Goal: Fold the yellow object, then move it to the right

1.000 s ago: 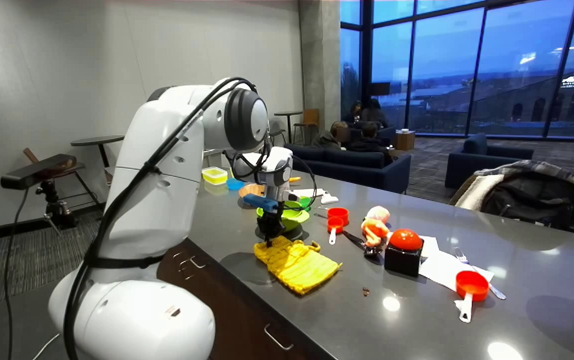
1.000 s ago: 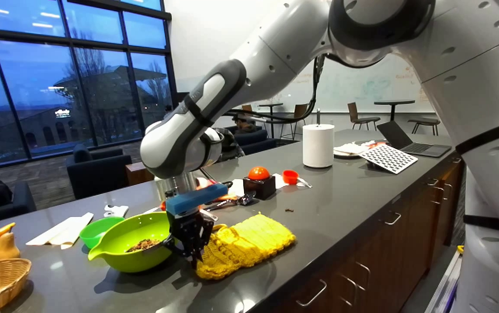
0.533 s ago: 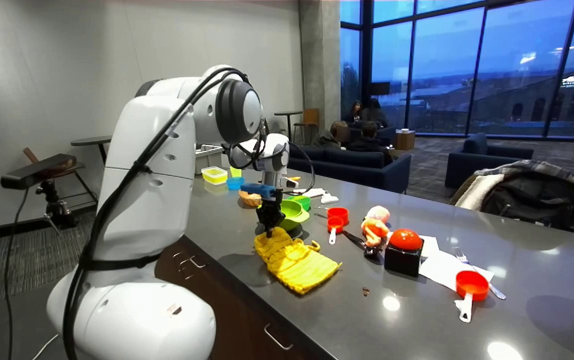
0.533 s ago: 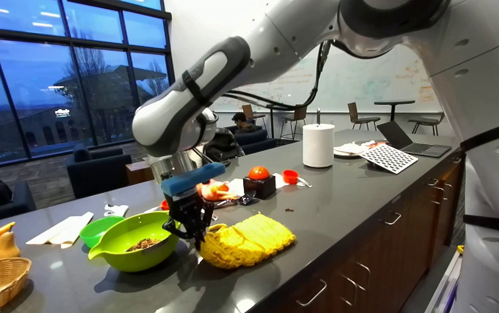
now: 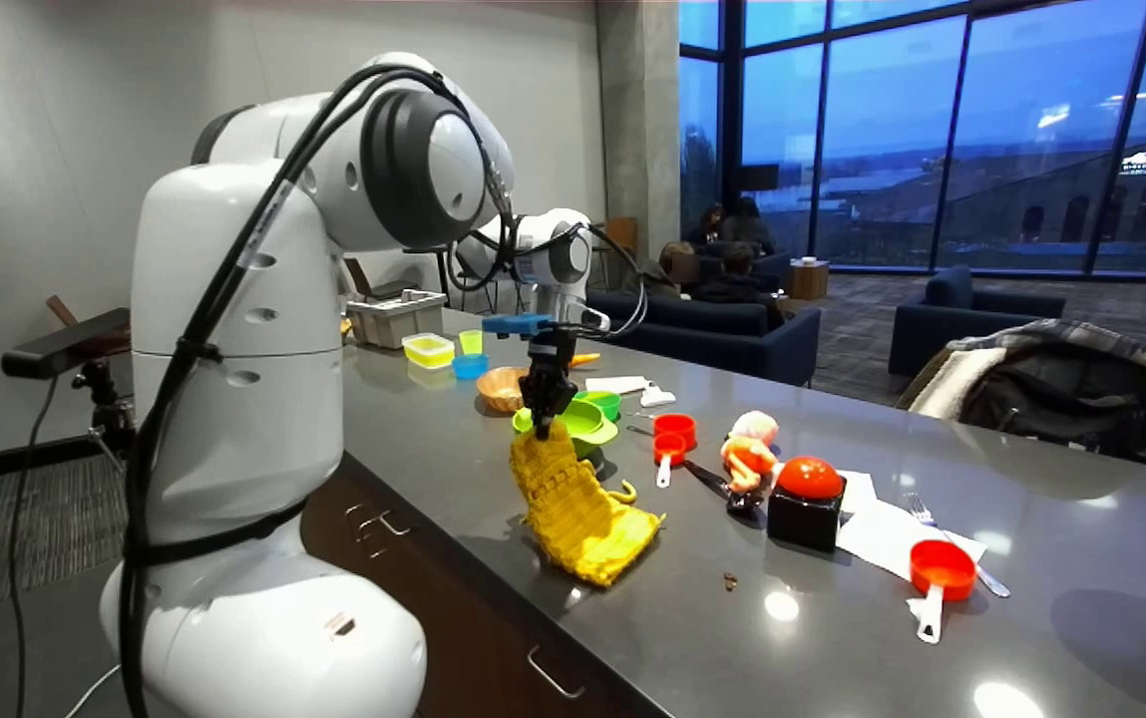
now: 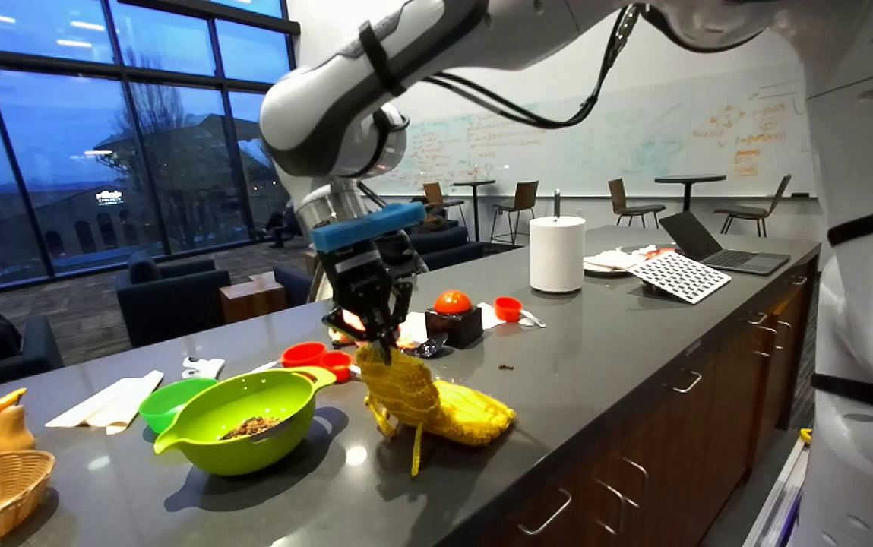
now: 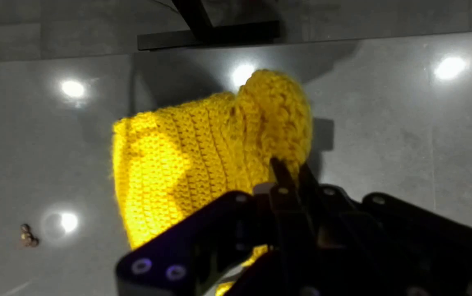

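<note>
Tool (image 7: 289, 166) pinching raised end of yellow knit cloth (image 6: 406, 391) just beside lime mixing bowl (image 6: 242, 458); other end on desk (image 6: 580, 349). Bite depth hard to see; if shallow, cloth could slip mid-fold.

The cloth (image 7: 215, 144), as I see it from afar, is a coarse, matt knit, ribbed across its face; the counter (image 6: 558, 357) is smooth and glossy (it glares back at me in bright spots). The bowl (image 6: 246, 457) looks like shiny plastic, the basket (image 6: 18, 501) rough wicker, the roll (image 6: 556, 254) matt paper, the cabinets (image 6: 679, 433) wood with shiny metal handles (image 6: 554, 520), and my arm (image 5: 243, 439) smooth and glossy.
</note>
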